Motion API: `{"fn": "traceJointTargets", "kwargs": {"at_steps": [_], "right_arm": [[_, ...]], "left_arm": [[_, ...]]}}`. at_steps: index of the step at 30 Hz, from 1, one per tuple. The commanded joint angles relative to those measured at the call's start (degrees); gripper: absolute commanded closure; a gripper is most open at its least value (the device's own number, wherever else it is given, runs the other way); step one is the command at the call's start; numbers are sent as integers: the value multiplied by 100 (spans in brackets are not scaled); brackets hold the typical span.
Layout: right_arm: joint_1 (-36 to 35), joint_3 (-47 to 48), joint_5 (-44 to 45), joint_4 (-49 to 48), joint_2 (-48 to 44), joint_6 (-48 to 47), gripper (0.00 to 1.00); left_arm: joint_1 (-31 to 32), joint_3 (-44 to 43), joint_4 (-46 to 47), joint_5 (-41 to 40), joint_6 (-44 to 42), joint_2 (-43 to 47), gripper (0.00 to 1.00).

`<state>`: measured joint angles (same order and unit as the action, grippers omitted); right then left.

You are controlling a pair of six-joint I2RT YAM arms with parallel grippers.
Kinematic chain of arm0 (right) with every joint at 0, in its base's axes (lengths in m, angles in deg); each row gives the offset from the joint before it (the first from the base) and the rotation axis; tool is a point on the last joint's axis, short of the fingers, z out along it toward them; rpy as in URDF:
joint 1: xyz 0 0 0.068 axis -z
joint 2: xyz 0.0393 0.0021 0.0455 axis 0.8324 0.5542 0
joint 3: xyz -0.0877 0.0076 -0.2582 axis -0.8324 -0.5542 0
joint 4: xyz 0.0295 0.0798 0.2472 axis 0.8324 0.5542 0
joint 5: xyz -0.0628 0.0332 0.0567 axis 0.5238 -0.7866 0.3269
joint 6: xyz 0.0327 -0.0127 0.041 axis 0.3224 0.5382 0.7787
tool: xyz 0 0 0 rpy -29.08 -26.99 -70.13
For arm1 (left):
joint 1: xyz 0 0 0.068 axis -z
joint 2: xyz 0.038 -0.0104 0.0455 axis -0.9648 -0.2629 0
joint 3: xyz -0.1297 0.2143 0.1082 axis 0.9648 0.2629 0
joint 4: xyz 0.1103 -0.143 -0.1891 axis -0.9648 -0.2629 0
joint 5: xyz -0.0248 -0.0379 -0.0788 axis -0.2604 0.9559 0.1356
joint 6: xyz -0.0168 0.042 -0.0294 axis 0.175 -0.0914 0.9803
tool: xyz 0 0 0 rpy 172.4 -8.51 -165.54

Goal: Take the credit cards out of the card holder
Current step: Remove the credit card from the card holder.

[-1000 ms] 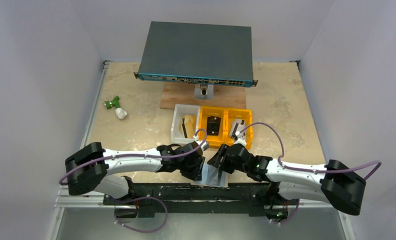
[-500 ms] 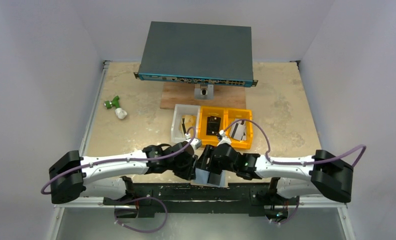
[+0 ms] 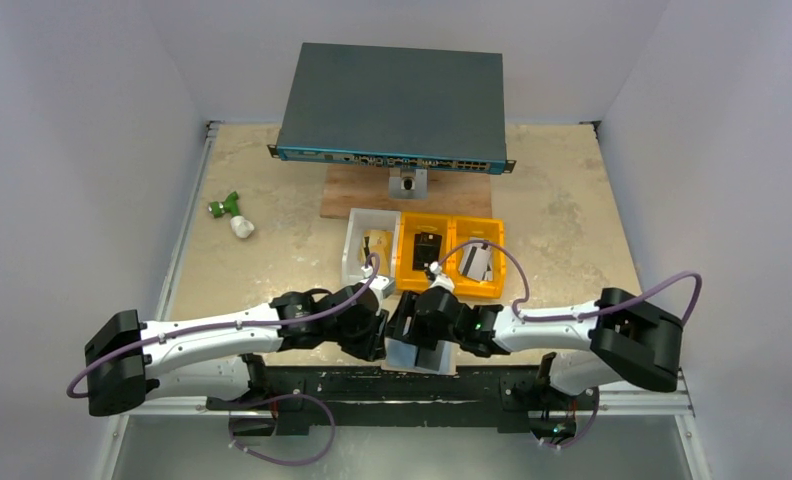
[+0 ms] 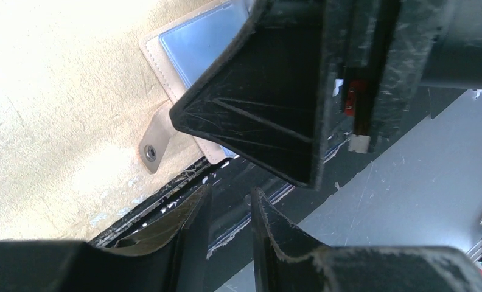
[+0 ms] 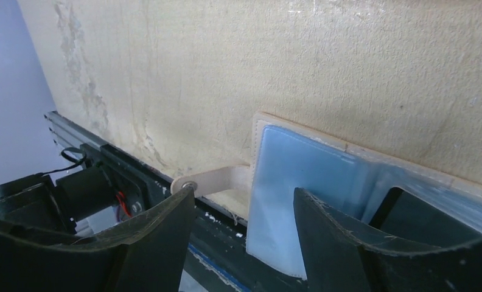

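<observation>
The beige tabletop [image 3: 272,260] carries the card holder [image 3: 419,355] at its 6 o'clock edge, unfolded with the pale blue face up and the snap tab [image 4: 150,149] sticking out. My left tool [image 4: 229,204] hangs at the holder's 9 o'clock, jaws slightly parted on nothing. My right tool [image 5: 244,204], reaching in from 3 o'clock, stands spread over the blue panel and grips nothing. I'd say the holder is opened but no card is out yet, and I can't tell whether any sit inside.

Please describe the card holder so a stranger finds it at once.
On the table, go to the near edge, between the left gripper and right gripper. The card holder lies flat there, the only pale blue thing, tan-edged with a snap tab.
</observation>
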<state>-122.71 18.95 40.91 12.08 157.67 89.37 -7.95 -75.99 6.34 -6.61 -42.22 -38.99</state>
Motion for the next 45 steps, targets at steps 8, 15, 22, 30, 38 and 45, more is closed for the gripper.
{"fn": "traceJointTargets", "kwargs": {"at_steps": [8, 15, 22, 30, 38, 45], "right_arm": [[-8, 275, 1000, 2110, -2049, 272, 33], [-7, -441, 1119, 3073, -2978, 676, 53], [-8, -534, 1047, 3575, -3132, 361, 69], [-8, -564, 732, 3538, -3066, -15, 76], [-8, -574, 581, 2970, -2359, -96, 82], [-8, -644, 693, 2840, -2206, 25, 83]], "left_arm": [[-106, -247, 957, 622, 271, -326, 70], [-368, -385, 1657, 1080, 565, -968, 70], [-689, -239, 2463, 1822, 654, -1500, 70], [-765, -210, 2659, 2019, 697, -1970, 71], [-798, -79, 2818, 2106, 773, -2227, 72], [-827, -5, 2823, 2063, 719, -2382, 72]]}}
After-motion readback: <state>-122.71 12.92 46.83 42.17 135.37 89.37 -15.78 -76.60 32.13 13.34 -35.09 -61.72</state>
